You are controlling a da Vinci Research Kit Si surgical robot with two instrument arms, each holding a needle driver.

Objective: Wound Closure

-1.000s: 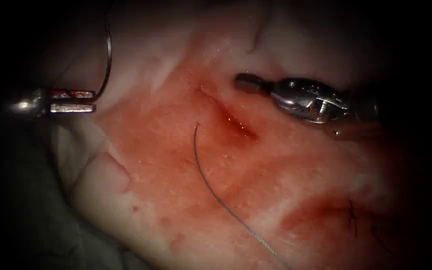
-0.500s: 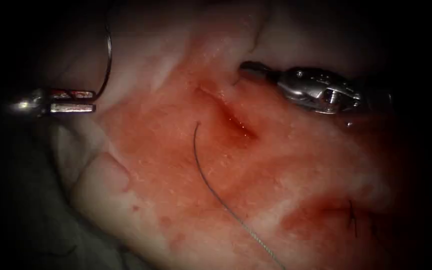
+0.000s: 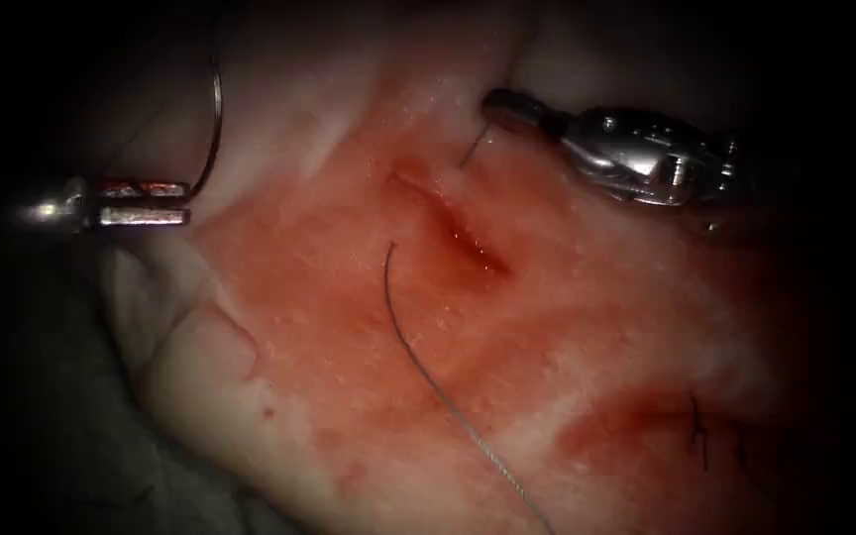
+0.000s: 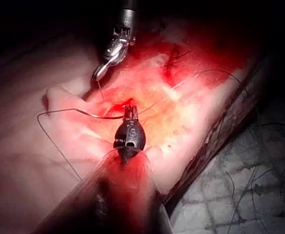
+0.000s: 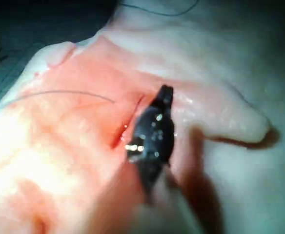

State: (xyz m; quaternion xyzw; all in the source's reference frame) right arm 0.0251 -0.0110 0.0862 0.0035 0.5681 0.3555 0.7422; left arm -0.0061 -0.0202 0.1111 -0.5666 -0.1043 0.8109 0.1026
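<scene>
Far left of the cut [image 3: 458, 236], over the left part of the tissue [image 3: 279, 396]: left tool [image 3: 186, 202], jaws pressed together on the needle [image 3: 216, 109] near its lower end. Needle clear of the tissue, long axis close to upright in the endoscope view, arc bowing toward the cut and rising from the jaws into the dark. Cannot tell which end is the point.

Just beyond the cut's upper end, on its right side: right tool [image 3: 495, 105], jaws closed, pinching a short stretch of thread [image 3: 472, 151] that slants down-left to the tissue.

Left of the cut: long strand [image 3: 418, 367] coming out of the tissue, curving down and to the right. Red fluid [image 3: 369, 297] around the cut. Lower right, well apart: dark cut ends of thread [image 3: 697, 431].
</scene>
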